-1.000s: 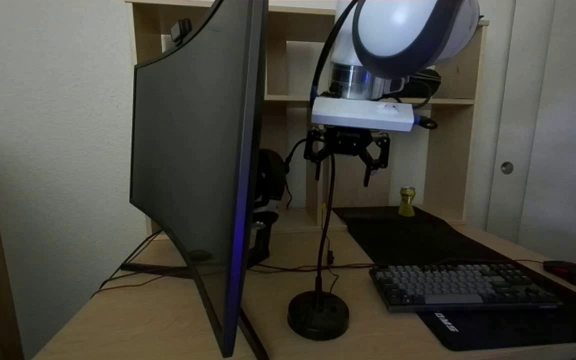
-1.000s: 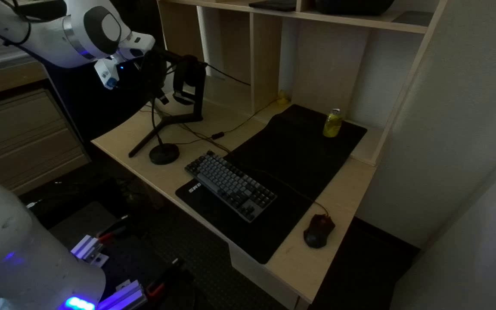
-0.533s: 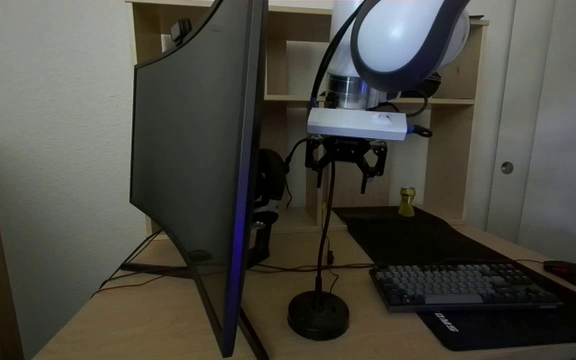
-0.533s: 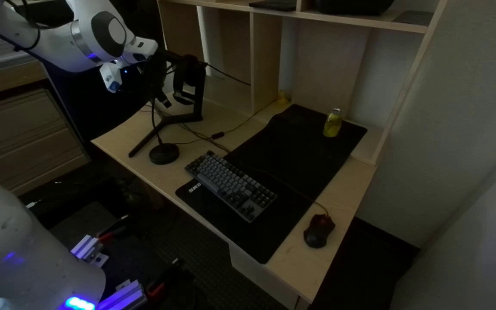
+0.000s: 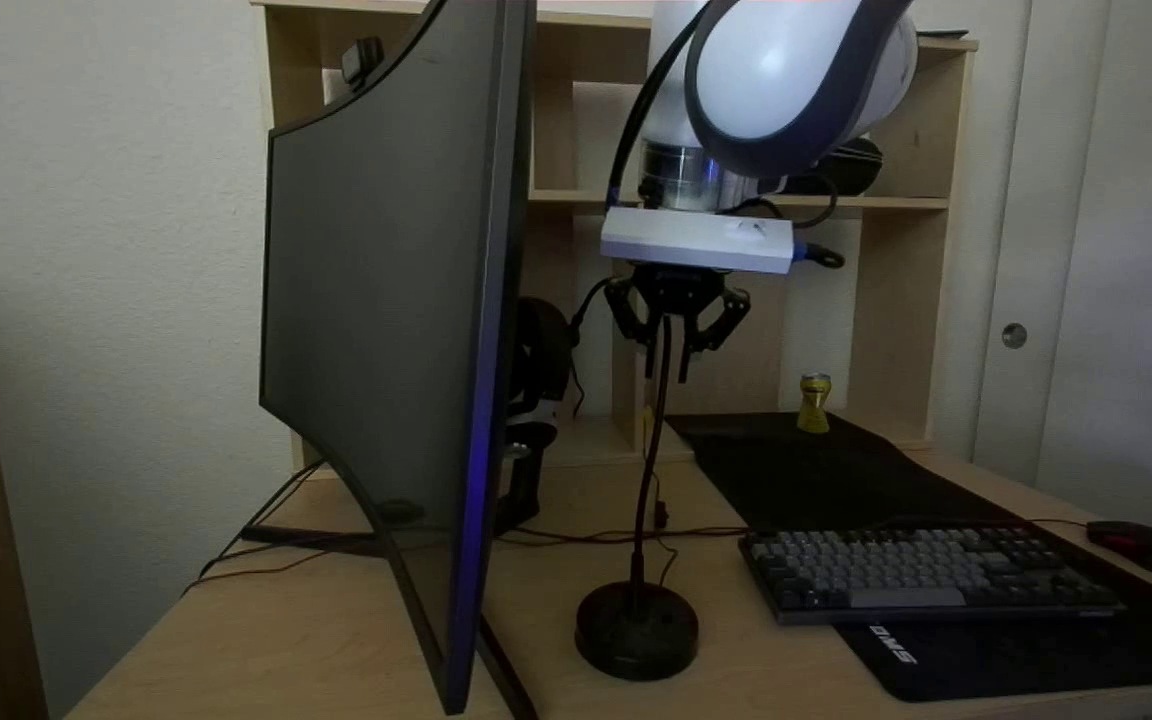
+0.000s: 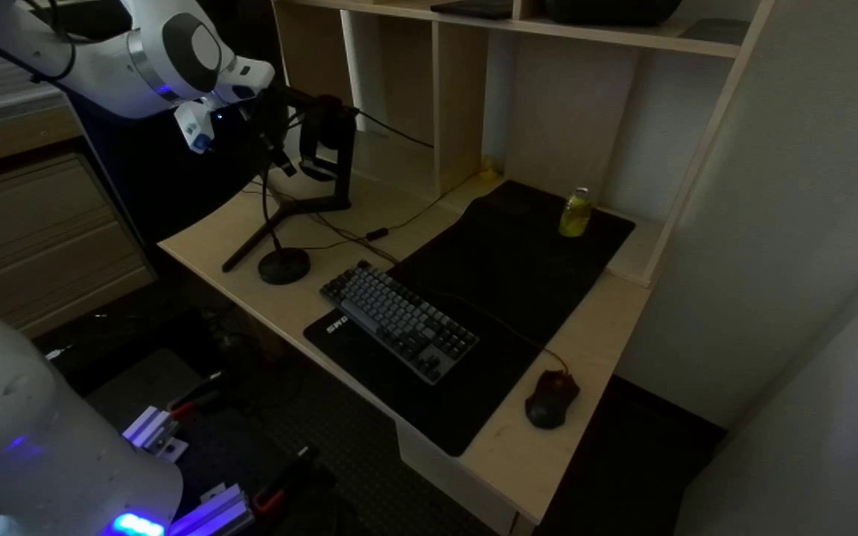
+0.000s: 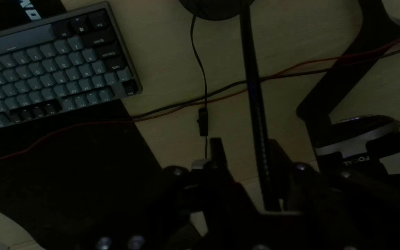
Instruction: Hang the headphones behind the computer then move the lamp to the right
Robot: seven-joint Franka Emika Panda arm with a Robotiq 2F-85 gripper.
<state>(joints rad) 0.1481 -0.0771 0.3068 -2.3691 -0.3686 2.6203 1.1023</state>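
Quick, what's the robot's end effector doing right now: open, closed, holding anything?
End effector: partly open, holding nothing, with the lamp's neck standing in the gap.

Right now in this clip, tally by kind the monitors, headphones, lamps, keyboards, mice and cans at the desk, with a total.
Monitor: 1
Headphones: 1 pair
Lamp: 1
Keyboard: 1
Mouse: 1
Can: 1
Total: 6

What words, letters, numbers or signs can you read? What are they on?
"FOCAL" on the headphones, upside down in the wrist view.
"Z X C V B N M" on the keyboard; most other keys too small.
Desk mat: white lettering too unclear.
Yellow can: too blurred.
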